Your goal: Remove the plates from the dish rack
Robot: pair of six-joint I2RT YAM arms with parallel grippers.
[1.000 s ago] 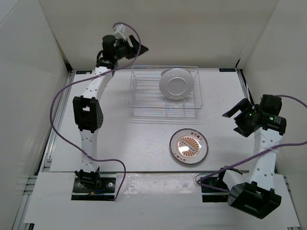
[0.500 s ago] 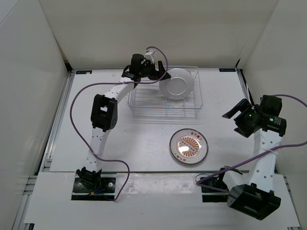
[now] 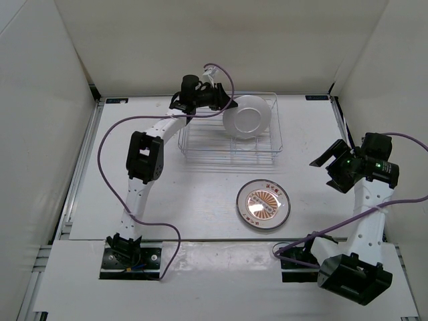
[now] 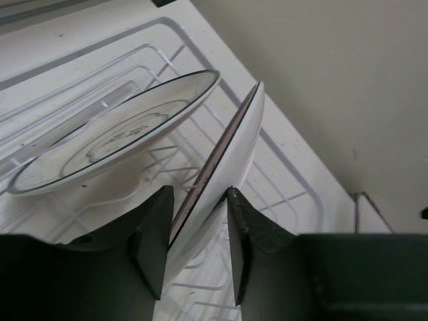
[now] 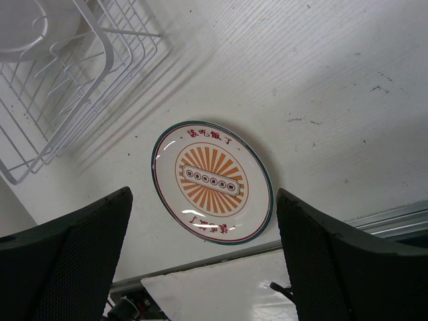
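One second has sufficed for the left gripper to be brought from above the far left corner of the tabletop down to the dish rack, which is set lengthwise along the far edge. In the top view it is now placed at the left rim of a white plate standing on edge in the rack's far right part, its underside turned toward the near edge. The orange sunburst plate is seen unmoved, flat by the near edge, so one plate is judged unloaded and the next pickup begun. The right gripper is held wide apart and empty near the right edge. In the left wrist view, an edge-on plate is straddled by the fingers, its rim line running up and away toward the rack's far wall; whether it is already pinched cannot be told. A ringed plate is leaned just beside it, tilted further over. In the right wrist view, the orange sunburst plate is framed between spread fingers, with nothing held.
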